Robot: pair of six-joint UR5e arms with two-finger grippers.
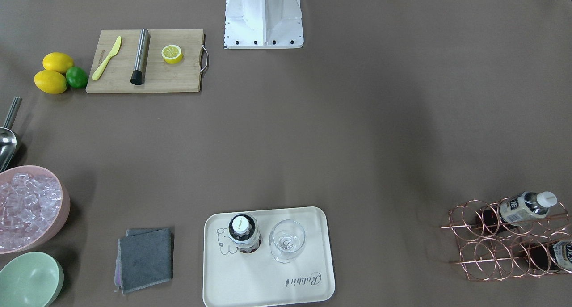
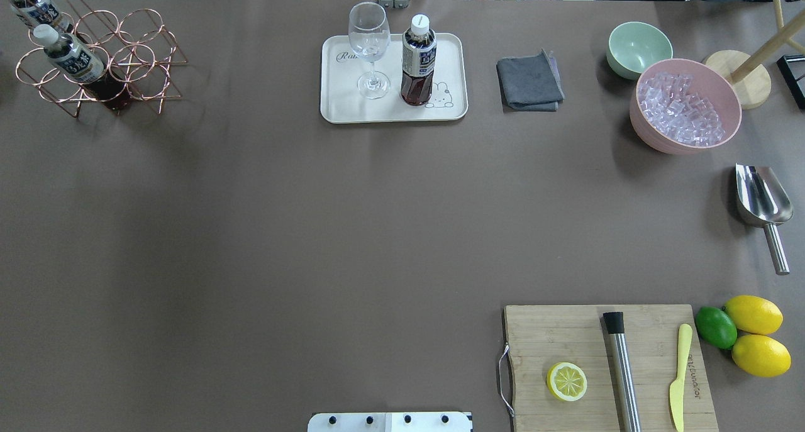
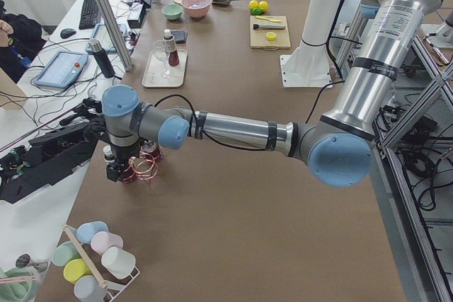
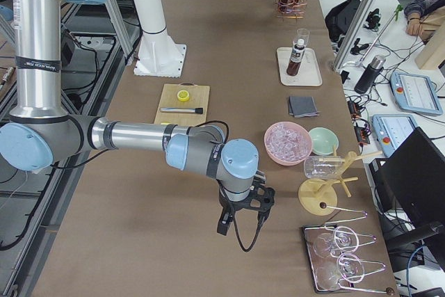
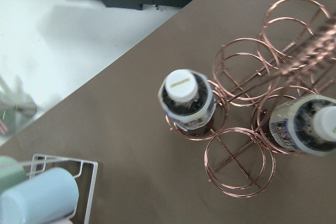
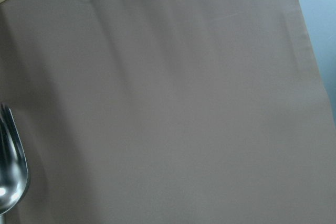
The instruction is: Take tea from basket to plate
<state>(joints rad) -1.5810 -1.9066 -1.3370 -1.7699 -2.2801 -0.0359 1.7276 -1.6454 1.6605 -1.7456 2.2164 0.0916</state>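
Note:
One tea bottle [image 2: 418,61] stands upright on the cream plate [image 2: 333,108], next to a wine glass [image 2: 369,42]. Two more tea bottles [image 2: 69,58] [image 2: 34,7] sit in the copper wire basket [image 2: 141,61] at the far left corner. The left wrist view looks down on them: one white-capped bottle [image 5: 186,98] in a ring of the basket [image 5: 236,177], another bottle [image 5: 304,127] at the right. My left gripper [image 3: 117,172] hangs close over the basket's outer end; I cannot tell whether it is open. My right gripper [image 4: 240,224] hovers over bare table near the scoop; it is open.
A grey cloth [image 2: 529,80], a green bowl [image 2: 636,47], a pink bowl of ice [image 2: 685,105] and a metal scoop [image 2: 762,199] lie on the right. A cutting board [image 2: 566,331] with half a lemon, muddler and knife is near the base, with lemons and a lime [image 2: 751,331] beside it.

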